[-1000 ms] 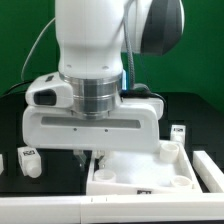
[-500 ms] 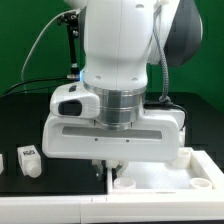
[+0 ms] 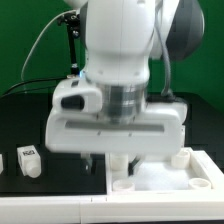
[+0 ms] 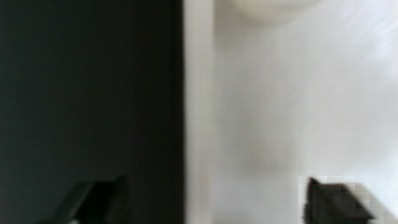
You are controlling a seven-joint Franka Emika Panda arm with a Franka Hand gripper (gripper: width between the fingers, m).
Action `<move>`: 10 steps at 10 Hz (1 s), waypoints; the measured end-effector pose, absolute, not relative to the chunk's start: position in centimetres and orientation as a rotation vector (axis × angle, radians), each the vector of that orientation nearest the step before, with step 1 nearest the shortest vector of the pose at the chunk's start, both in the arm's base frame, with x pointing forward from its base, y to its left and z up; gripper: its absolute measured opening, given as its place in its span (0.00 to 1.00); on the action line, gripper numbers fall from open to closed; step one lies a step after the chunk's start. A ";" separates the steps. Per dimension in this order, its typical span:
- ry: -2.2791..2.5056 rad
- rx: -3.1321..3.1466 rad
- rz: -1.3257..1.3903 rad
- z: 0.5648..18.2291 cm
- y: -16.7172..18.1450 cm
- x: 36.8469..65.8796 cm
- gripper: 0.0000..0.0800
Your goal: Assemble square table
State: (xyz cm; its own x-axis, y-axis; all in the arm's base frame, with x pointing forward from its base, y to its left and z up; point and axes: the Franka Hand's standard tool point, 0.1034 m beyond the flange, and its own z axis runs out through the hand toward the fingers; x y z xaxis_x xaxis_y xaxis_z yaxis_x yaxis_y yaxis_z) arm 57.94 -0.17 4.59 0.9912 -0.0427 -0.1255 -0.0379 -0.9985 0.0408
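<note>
- Ext. view: arm (image 3: 120,45) fills most of the frame, its wide white head low over the near-left corner of the top (image 3: 165,178).
- Top lies flat on the black surface (image 3: 20,125), at approx 4–5 o'clock in the ext. frame. Only part of it shows, the rest is cut by the frame edge or hidden behind the arm.
- Pincer (image 3: 113,165) hangs at 6 o'clock under the head. From here one dark finger shows by the top's left edge; the other shows dark against the white.
- Wrist view settles it: both fingertips (image 4: 98,200) stand wide apart, nothing clamped btwn them, so the pincer (image 4: 217,200) is released. One tip is over the surface (image 4: 89,100), the other over the top (image 4: 294,110), w/ the top's straight edge running btwn.
- Wrist view also shows a blurred round shape (image 4: 267,8) on the top; can't tell if hole or leg.
- Only the ext. view gives the loose parts: a tagged leg (image 3: 28,160) on the surface at 9 o'clock of the pincer, well apart from the top.
- Ext. view: a raised ring (image 3: 122,185) on the top just below the pincer, another at 3 o'clock near the frame edge.
</note>
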 end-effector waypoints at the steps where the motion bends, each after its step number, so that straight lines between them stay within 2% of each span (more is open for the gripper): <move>1: -0.091 3.097 -0.222 6.3 0.9 56.9 0.73; 2: -0.081 3.089 -0.207 7.1 1.8 56.9 0.80; 6: -0.073 3.091 -0.218 6.6 1.8 56.7 0.81; 7: -0.134 3.104 -0.227 6.8 3.0 55.5 0.81; 9: -0.193 3.118 -0.225 8.2 7.8 51.9 0.81; 10: -0.166 3.120 -0.225 8.3 8.8 51.3 0.81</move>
State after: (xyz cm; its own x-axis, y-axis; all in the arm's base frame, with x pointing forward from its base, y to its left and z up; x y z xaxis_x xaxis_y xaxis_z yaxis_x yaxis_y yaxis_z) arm 51.27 8.78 8.34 0.9840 -0.1063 -0.1427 -0.1050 -0.9943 0.0164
